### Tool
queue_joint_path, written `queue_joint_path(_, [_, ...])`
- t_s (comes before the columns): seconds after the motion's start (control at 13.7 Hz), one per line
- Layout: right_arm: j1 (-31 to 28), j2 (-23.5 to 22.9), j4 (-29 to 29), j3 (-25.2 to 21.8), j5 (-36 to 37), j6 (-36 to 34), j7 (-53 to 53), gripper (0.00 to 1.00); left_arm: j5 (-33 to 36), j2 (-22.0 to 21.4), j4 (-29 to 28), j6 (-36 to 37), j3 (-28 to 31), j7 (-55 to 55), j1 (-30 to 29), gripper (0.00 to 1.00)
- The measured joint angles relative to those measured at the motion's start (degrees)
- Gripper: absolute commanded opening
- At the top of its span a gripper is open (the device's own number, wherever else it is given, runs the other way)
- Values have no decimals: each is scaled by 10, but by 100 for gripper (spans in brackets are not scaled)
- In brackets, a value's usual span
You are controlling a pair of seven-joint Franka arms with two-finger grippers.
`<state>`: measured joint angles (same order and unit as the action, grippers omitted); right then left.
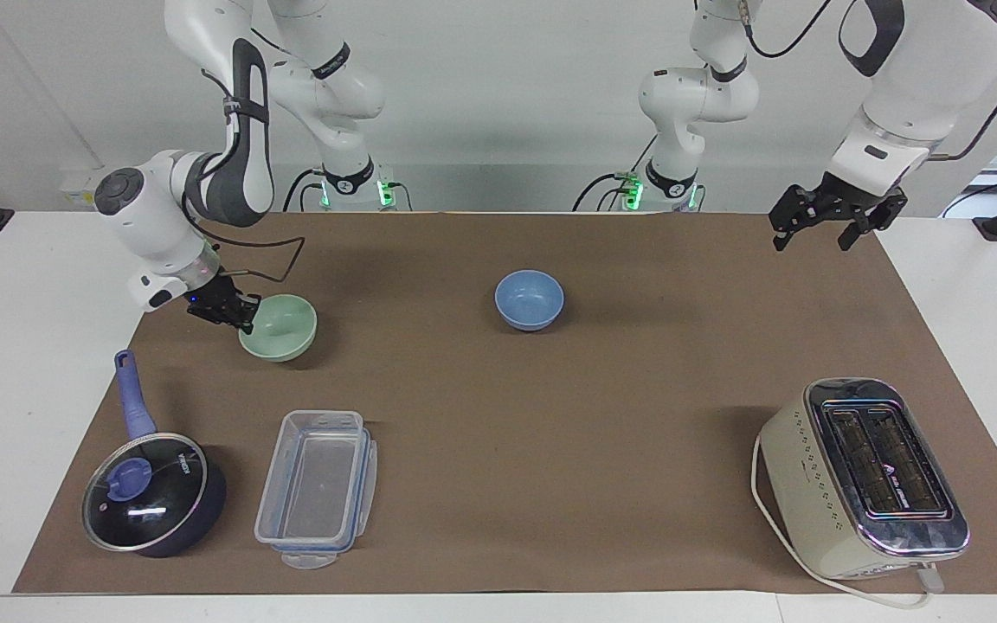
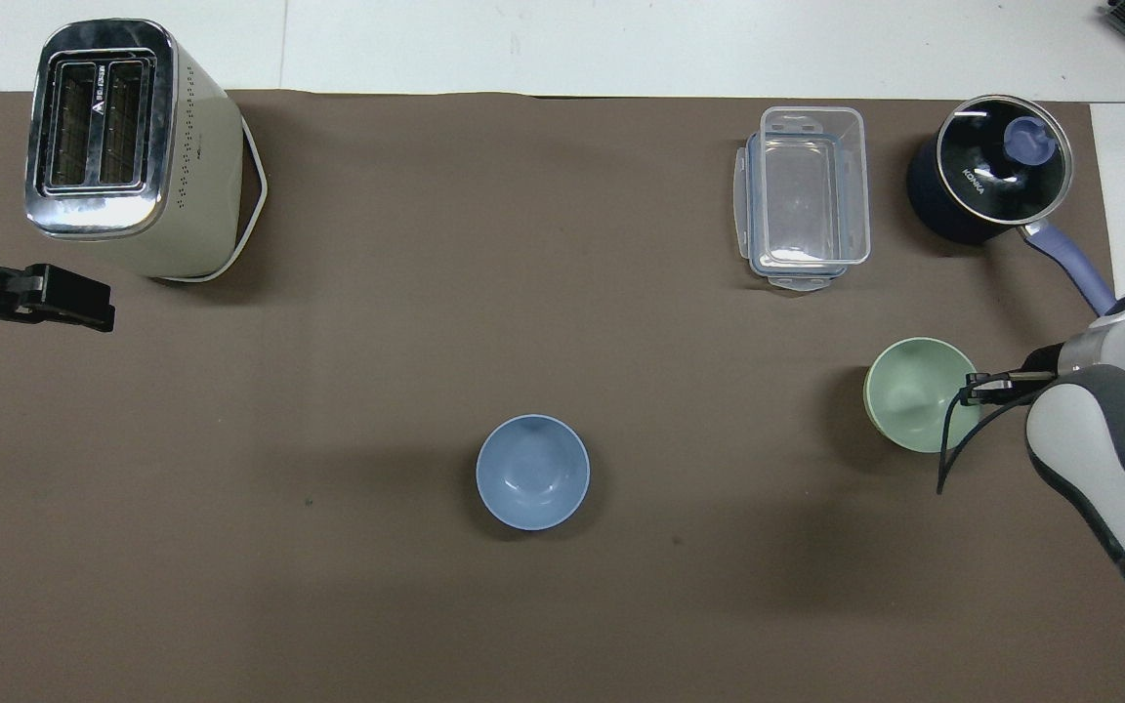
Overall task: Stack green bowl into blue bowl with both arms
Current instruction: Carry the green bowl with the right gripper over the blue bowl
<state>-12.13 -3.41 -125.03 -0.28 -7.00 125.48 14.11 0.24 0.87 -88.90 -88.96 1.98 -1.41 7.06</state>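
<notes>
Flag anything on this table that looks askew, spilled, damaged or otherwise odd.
Only the green bowl stands out: it tilts, pinched at its rim by the right tool and lifted off the mat. The blue bowl sits level and the left tool waits, open, over the mat's corner. Nothing spilled or damaged.

The right tool (image 1: pixel 243 318) is carried low at the right arm's end of the bench, its fingertips pinched together on a rim, with the white wrist angled down from a bent elbow. The left tool (image 1: pixel 819 227) is held raised at the left arm's end, fingers spread apart, the arm waiting.
</notes>
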Motion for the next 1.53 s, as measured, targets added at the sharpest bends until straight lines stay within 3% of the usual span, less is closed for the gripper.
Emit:
queue_joint_path(0.51, [64, 50, 3, 9, -47, -60, -24, 0, 0, 0, 0, 0, 0, 0, 0, 100])
queue_joint_path(0.87, [188, 82, 4, 13, -51, -70, -165, 0, 0, 0, 0, 0, 0, 0, 0, 100])
queue_joint_path(1.24, [307, 82, 12, 15, -50, -42, -315, 0, 0, 0, 0, 0, 0, 0, 0, 100])
queue_joint_path(1.53, [381, 48, 42, 15, -41, -31, -420, 0, 0, 0, 0, 0, 0, 0, 0, 100])
